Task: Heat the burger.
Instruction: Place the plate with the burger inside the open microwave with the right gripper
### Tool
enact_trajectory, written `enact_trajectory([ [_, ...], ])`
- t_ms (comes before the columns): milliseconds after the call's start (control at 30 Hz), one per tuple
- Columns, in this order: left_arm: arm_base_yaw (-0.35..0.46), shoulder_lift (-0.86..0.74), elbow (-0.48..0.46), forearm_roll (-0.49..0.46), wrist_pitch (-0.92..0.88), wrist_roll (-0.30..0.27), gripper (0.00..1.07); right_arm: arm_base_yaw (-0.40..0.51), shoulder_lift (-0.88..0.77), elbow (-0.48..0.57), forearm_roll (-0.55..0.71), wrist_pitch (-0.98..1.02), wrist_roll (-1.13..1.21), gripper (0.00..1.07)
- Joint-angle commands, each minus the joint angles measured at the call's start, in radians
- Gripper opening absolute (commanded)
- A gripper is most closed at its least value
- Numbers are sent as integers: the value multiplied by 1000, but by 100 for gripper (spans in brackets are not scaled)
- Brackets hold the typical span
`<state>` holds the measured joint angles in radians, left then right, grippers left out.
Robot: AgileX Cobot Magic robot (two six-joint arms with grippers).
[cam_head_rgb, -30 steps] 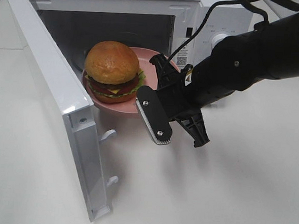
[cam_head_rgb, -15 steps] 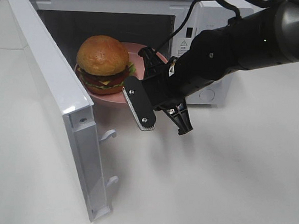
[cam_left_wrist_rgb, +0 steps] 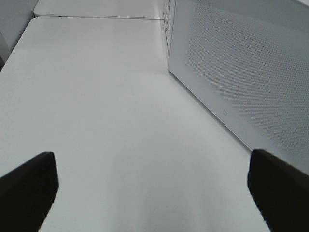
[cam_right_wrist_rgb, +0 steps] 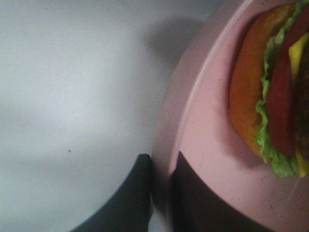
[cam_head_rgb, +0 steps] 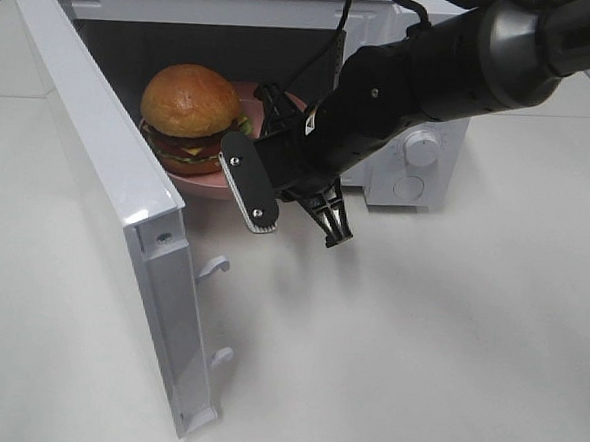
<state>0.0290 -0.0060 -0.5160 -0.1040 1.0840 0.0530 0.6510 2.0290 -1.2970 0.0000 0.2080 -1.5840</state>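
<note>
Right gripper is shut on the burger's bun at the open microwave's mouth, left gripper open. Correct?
Not the bun: the right gripper is shut on the pink plate's rim beside the burger, a finger on each side, as the right wrist view shows. Open microwave and open left gripper are right.

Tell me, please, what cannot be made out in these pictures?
Right wrist view: most of the tall, golden-bunned burger, cut off by the frame edge.
Exterior high view: part of the pink round plate's rim, hidden by the black right hand.
Left wrist view: the black left hand, only fingertips in the corners.
</note>
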Motion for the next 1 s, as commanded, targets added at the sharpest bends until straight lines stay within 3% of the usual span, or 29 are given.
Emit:
enact_trajectory([
  [33, 4, -4, 0, -9, -15, -5, 100, -1, 16, -65, -31, -57, 64, 6],
  [700, 4, -4, 0, -9, -15, -5, 100, -1, 197, -352, -269, 77, 397, 7],
  [1000, 4, -4, 0, -9, -15, -5, 100, -1, 270, -468, -309, 116, 490, 8],
])
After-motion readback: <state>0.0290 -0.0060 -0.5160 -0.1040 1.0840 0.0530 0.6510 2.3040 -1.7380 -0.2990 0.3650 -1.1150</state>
